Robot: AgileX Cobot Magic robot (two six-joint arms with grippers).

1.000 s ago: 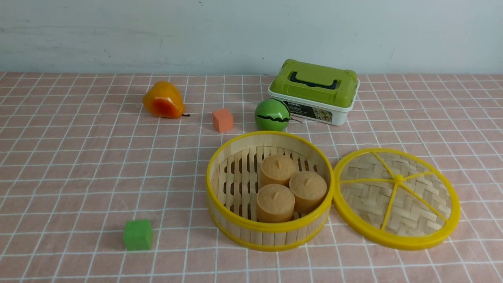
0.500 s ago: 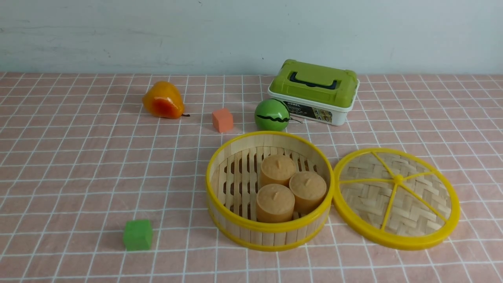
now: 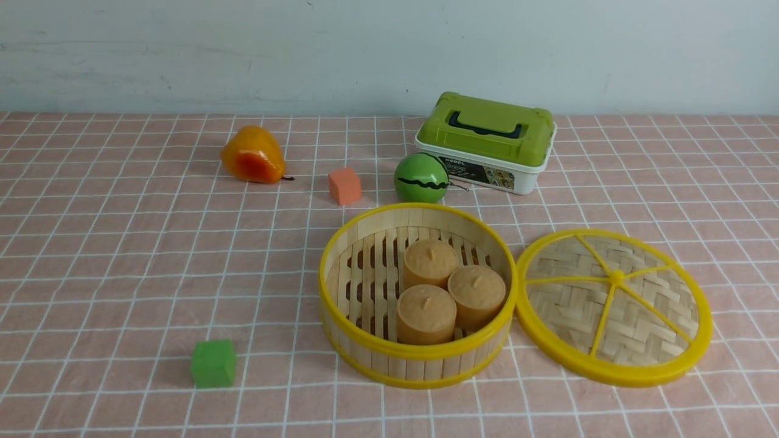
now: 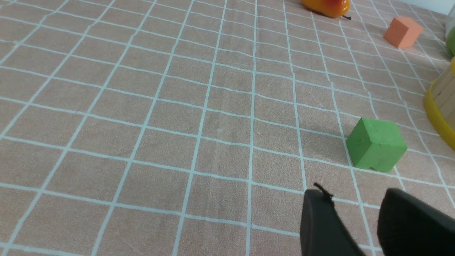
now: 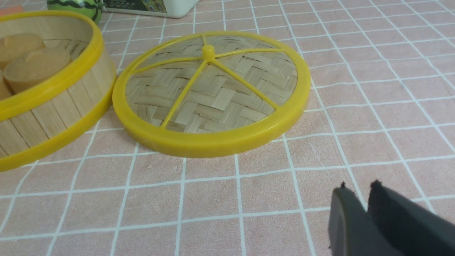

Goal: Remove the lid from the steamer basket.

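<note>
The steamer basket (image 3: 417,351) stands uncovered at the centre right of the table, with three tan cakes (image 3: 450,289) inside. The lid (image 3: 614,307) lies flat on the cloth just to its right, its rim next to the basket's rim. The right wrist view shows the lid (image 5: 213,96) and the basket wall (image 5: 53,110) beyond my right gripper (image 5: 359,187), which is shut and empty, short of the lid. My left gripper (image 4: 355,195) is open and empty over the cloth near a green cube (image 4: 376,144); the basket's edge (image 4: 439,106) is off to one side. Neither gripper shows in the front view.
A green cube (image 3: 213,363) sits front left. An orange cube (image 3: 344,185), a pear (image 3: 252,155) and a watermelon ball (image 3: 421,177) lie behind the basket. A white box with a green top (image 3: 487,140) stands at the back.
</note>
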